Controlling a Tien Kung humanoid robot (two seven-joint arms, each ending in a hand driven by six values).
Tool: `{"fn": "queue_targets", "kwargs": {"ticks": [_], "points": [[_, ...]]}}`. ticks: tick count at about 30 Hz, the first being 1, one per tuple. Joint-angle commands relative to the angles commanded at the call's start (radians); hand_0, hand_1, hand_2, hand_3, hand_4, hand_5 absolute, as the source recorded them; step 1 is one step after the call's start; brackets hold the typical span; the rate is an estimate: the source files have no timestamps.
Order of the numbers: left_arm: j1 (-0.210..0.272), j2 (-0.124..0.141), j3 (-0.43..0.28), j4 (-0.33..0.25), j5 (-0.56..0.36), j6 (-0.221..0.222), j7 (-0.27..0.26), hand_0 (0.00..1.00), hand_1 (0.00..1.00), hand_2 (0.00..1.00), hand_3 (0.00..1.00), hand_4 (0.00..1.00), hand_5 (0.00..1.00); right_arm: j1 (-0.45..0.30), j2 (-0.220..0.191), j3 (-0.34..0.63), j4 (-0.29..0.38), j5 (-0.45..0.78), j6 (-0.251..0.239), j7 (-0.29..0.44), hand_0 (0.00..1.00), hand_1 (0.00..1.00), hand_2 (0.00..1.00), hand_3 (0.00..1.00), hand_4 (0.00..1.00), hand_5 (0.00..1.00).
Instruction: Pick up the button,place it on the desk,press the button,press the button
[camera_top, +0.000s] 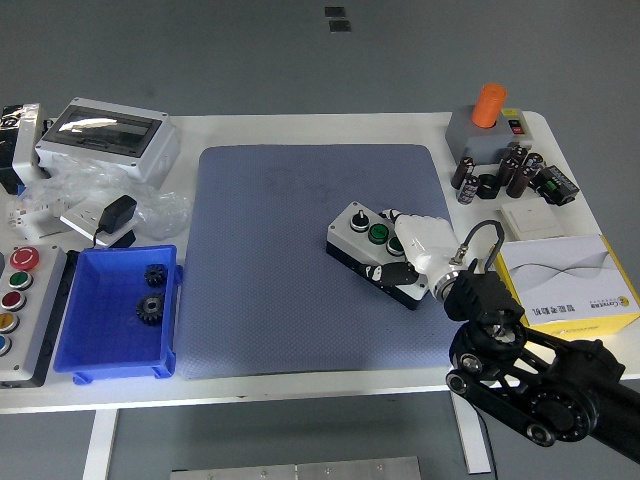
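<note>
The button box (362, 238) is a grey box with a black base, a black knob and two green buttons on top. It sits on the blue-grey mat (280, 260), right of its middle. My right hand (408, 252) comes in from the lower right and its white and black fingers are curled around the box's right end, covering that end. The left arm is out of view.
A blue bin (118, 315) with two black gears stands at the left. A panel with coloured buttons (20, 305) lies at the left edge. A grey enclosure (105, 138), a box with an orange knob (485, 125), dark cylinders (510, 172) and a yellow-white box (570, 285) are around the mat.
</note>
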Motion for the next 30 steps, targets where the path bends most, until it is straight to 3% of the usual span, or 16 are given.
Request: {"fn": "queue_targets", "kwargs": {"ticks": [6, 7, 10, 12, 13, 14, 18, 20, 24, 25, 30], "points": [[0.002, 0.001, 0.002, 0.0, -0.006, 0.002, 0.004, 0.633, 0.616, 0.556, 0.713, 0.76, 0.201, 0.027, -0.05, -0.022, 0.057, 0.053, -0.017, 0.144, 0.171, 0.352, 0.361, 0.485, 0.315, 0.002], [0.002, 0.001, 0.002, 0.0, -0.006, 0.002, 0.005, 0.632, 0.616, 0.556, 0.713, 0.76, 0.201, 0.04, -0.064, -0.037, 0.071, 0.055, -0.029, 0.173, 0.184, 0.371, 0.38, 0.521, 0.267, 0.002], [0.002, 0.002, 0.001, 0.0, -0.005, 0.003, 0.006, 0.632, 0.616, 0.556, 0.713, 0.76, 0.201, 0.082, -0.099, -0.09, 0.098, 0.059, -0.061, 0.251, 0.184, 0.371, 0.38, 0.521, 0.267, 0.002], [0.001, 0.002, 0.002, 0.0, -0.006, 0.003, 0.006, 0.632, 0.616, 0.556, 0.713, 0.76, 0.201, 0.109, -0.115, -0.128, 0.1, 0.057, -0.069, 0.298, 0.184, 0.371, 0.38, 0.521, 0.267, 0.002], [0.001, 0.001, 0.002, 0.0, -0.006, 0.003, 0.006, 0.632, 0.616, 0.556, 0.713, 0.76, 0.202, 0.124, -0.121, -0.152, 0.096, 0.053, -0.072, 0.325, 0.213, 0.402, 0.39, 0.545, 0.206, 0.002], [0.001, 0.001, 0.002, 0.0, -0.006, 0.003, 0.006, 0.632, 0.616, 0.556, 0.713, 0.76, 0.202, 0.134, -0.124, -0.17, 0.09, 0.048, -0.075, 0.345, 0.213, 0.402, 0.39, 0.545, 0.206, 0.002], [0.001, -0.001, 0.004, 0.0, -0.007, 0.003, 0.008, 0.632, 0.616, 0.556, 0.713, 0.76, 0.202, 0.169, -0.121, -0.248, 0.054, 0.025, -0.089, 0.416, 0.213, 0.402, 0.39, 0.545, 0.206, 0.002], [0.0, -0.002, 0.004, 0.0, -0.007, 0.003, 0.009, 0.632, 0.616, 0.557, 0.713, 0.761, 0.203, 0.178, -0.11, -0.274, 0.029, 0.015, -0.095, 0.429, 0.246, 0.429, 0.399, 0.584, 0.154, 0.002], [-0.001, -0.003, 0.005, 0.0, -0.008, 0.003, 0.01, 0.632, 0.616, 0.557, 0.713, 0.761, 0.203, 0.186, -0.084, -0.289, -0.026, -0.009, -0.106, 0.441, 0.246, 0.429, 0.399, 0.584, 0.154, 0.002], [-0.001, -0.003, 0.005, 0.0, -0.008, 0.003, 0.01, 0.632, 0.616, 0.556, 0.713, 0.761, 0.204, 0.188, -0.077, -0.292, -0.041, -0.016, -0.107, 0.444, 0.257, 0.447, 0.404, 0.663, 0.135, 0.002], [-0.003, -0.003, 0.004, 0.0, -0.006, 0.003, 0.01, 0.632, 0.616, 0.556, 0.713, 0.761, 0.204, 0.191, -0.059, -0.285, -0.087, -0.011, -0.082, 0.453, 0.257, 0.447, 0.404, 0.663, 0.135, 0.002]]}}
